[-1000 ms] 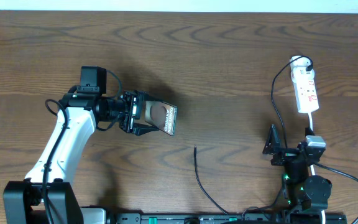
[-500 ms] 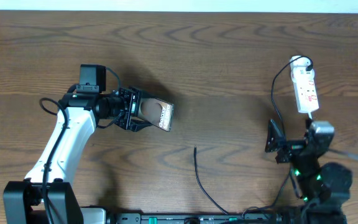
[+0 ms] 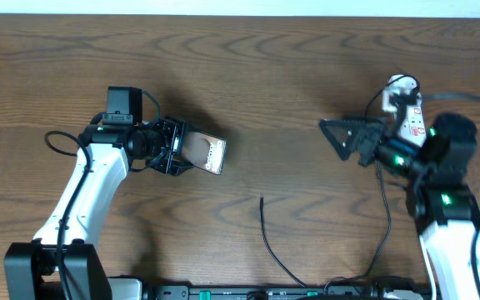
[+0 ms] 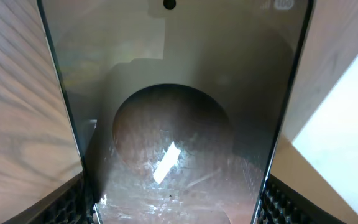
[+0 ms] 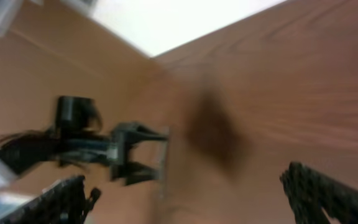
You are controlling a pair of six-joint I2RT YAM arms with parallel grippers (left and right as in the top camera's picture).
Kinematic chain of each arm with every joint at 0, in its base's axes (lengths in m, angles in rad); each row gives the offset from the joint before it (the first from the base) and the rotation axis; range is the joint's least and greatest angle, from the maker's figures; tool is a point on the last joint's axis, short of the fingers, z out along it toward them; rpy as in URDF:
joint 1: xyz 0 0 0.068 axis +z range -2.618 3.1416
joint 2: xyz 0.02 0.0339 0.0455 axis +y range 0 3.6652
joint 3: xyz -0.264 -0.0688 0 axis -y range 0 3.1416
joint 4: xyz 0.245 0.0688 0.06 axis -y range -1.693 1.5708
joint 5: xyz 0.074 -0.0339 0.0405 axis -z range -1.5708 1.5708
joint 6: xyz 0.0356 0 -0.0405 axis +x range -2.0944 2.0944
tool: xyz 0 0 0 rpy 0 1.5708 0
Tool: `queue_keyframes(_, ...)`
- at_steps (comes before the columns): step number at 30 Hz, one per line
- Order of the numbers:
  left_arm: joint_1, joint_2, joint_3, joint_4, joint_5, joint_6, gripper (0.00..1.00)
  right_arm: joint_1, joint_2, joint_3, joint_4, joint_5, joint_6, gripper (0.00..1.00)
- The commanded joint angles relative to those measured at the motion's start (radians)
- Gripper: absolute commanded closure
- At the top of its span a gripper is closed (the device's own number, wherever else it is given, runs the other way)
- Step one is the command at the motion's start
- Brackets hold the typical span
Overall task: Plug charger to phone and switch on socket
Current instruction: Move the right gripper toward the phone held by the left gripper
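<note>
You were at the opening step: the phone (image 3: 207, 153) was in a grip, but the charger (image 3: 267, 237) had not been picked up and nothing was plugged in. Your left hand (image 3: 180, 152) pinched the phone by one short end, its fingers set about the slab's width apart, and held it over the left half of the surface (image 3: 307, 50) with the free end pointing toward the middle. In the left wrist view the glossy face (image 4: 179, 112) filled the gap between the two fingers. Your right hand (image 3: 340, 135) was spread as wide as it goes and held nothing. It hung above the right half of the surface and pointed toward the phone, with the socket (image 3: 407, 104) just behind it near the right edge, partly hidden by the arm. The right wrist view was blurred but showed the left hand holding the phone, besides its own open fingers (image 5: 328, 193). The charger lay on the surface between the two arms, with its tip well short of the phone and its cable trailing to the near edge. I judged that your next move called for bringing the right hand across to the phone's free end, closing on it, then lining the charger's tip up with the phone. The socket switch would come after that.
</note>
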Motion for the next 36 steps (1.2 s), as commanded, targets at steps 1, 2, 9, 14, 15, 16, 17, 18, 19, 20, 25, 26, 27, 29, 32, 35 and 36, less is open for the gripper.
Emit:
queue_keyframes(1,0.000,-0.022,0.004,0.001,-0.082,-0.006,0.92,0.018,0.132,0.019,0.057,-0.245,0.273,0.01)
queue_keyframes(2,0.000,-0.022,0.004,0.000,-0.084,-0.006,0.92,0.022,0.159,0.019,0.061,-0.243,0.320,0.01)
queue_keyframes(9,0.000,-0.022,0.004,0.001,-0.104,-0.019,0.93,0.064,0.302,0.019,0.115,-0.208,0.360,0.01)
queue_keyframes(14,0.000,-0.022,0.004,-0.013,-0.105,-0.074,0.93,0.145,0.353,0.019,0.165,-0.198,0.217,0.01)
queue_keyframes(15,0.000,-0.022,0.004,-0.019,-0.105,-0.088,0.93,0.163,0.359,0.019,0.164,-0.188,0.193,0.01)
queue_keyframes(16,0.000,-0.022,0.004,-0.021,-0.105,-0.093,0.93,0.182,0.364,0.019,0.164,-0.181,0.166,0.01)
queue_keyframes(17,0.000,-0.022,0.004,-0.023,-0.105,-0.097,0.93,0.201,0.369,0.019,0.164,-0.175,0.145,0.01)
queue_keyframes(18,0.000,-0.022,0.004,-0.026,-0.105,-0.100,0.93,0.225,0.375,0.019,0.164,-0.158,0.129,0.01)
queue_keyframes(19,0.000,-0.022,0.004,-0.031,-0.104,-0.100,0.93,0.262,0.385,0.019,0.165,-0.135,0.105,0.01)
queue_keyframes(20,0.000,-0.022,0.004,-0.037,-0.104,-0.106,0.93,0.281,0.391,0.019,0.165,-0.116,0.096,0.01)
queue_keyframes(25,0.000,-0.022,0.004,-0.121,-0.102,-0.178,0.93,0.391,0.422,0.019,0.164,-0.013,0.031,0.01)
queue_keyframes(26,-0.001,-0.022,0.004,-0.121,-0.095,-0.178,0.93,0.410,0.427,0.019,0.165,0.003,0.024,0.01)
queue_keyframes(27,-0.003,-0.022,0.004,-0.121,-0.088,-0.178,0.92,0.424,0.431,0.019,0.165,0.018,0.024,0.01)
queue_keyframes(29,-0.010,-0.022,0.004,-0.120,-0.068,-0.179,0.93,0.455,0.443,0.019,0.165,0.056,0.025,0.01)
queue_keyframes(32,-0.026,-0.022,0.004,-0.120,-0.058,-0.186,0.92,0.490,0.460,0.018,0.165,0.103,0.033,0.01)
queue_keyframes(35,-0.044,-0.022,0.004,-0.120,-0.058,-0.193,0.93,0.513,0.470,0.019,0.171,0.109,0.033,0.01)
queue_keyframes(36,-0.051,-0.022,0.004,-0.120,-0.058,-0.197,0.93,0.519,0.472,0.019,0.174,0.110,0.037,0.01)
